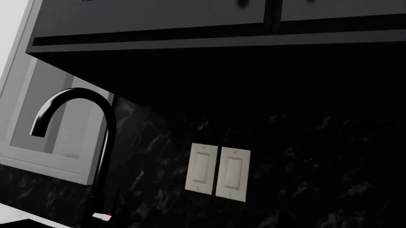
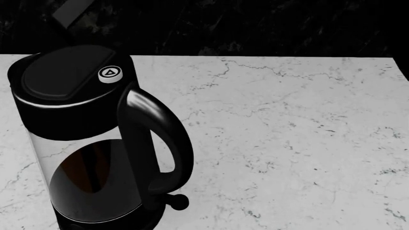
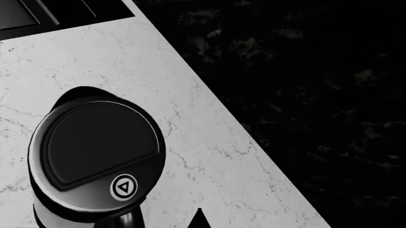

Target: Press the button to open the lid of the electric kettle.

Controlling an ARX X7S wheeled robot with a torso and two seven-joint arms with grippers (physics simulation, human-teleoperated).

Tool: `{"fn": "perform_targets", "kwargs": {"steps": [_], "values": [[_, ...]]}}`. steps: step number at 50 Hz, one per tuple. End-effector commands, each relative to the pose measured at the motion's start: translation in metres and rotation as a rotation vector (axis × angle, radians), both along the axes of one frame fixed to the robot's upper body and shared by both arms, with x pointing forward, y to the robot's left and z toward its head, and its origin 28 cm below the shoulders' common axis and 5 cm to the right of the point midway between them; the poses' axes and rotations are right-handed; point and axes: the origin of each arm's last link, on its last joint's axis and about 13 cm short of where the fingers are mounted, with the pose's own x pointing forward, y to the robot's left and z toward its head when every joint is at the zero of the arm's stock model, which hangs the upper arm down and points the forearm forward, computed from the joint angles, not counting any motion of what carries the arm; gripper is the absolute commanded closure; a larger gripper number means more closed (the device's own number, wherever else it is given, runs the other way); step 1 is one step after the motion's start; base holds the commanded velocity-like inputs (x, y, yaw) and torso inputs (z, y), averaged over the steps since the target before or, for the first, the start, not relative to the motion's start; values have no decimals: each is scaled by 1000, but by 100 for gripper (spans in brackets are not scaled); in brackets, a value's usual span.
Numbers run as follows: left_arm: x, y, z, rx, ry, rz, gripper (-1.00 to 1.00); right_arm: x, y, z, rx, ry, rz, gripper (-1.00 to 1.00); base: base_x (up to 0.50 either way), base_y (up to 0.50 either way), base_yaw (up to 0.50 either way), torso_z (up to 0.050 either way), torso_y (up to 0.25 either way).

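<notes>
The electric kettle (image 2: 96, 143) stood upright on the marble counter (image 2: 288, 134), its lid (image 2: 67, 72) flat and closed; the button (image 2: 110, 73) sat beside the handle (image 2: 156, 139), untouched; neither gripper showed in full, so their state could not be told.

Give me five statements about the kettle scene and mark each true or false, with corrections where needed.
1. The lid of the electric kettle is shut. True.
2. The button sits on the kettle's top near the handle. True.
3. A claw is pressing the button. False: nothing touches it in the head view.
4. The kettle stands on a wooden counter. False: it stands on a white marble countertop.
5. The left wrist view shows the kettle. False: it shows a black faucet and two wall switches.
</notes>
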Motion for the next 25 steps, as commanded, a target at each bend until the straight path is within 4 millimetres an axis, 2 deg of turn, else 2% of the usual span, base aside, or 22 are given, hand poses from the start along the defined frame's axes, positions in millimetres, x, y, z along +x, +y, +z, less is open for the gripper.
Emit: {"fn": "perform_targets", "kwargs": {"steps": [1,4,25], "values": [[-1,2,0,9,0,-2,-100,16,10,-1,-19,41,-13,100,0,0,0,0,0],[0,3,0,8,1,1,-100,14,18,-7,-58,60,28,100,0,0,0,0,0],[-4,5,2,-7,-7,6,-100,22,32,-27,-113,100,81,100,0,0,0,0,0]]}}
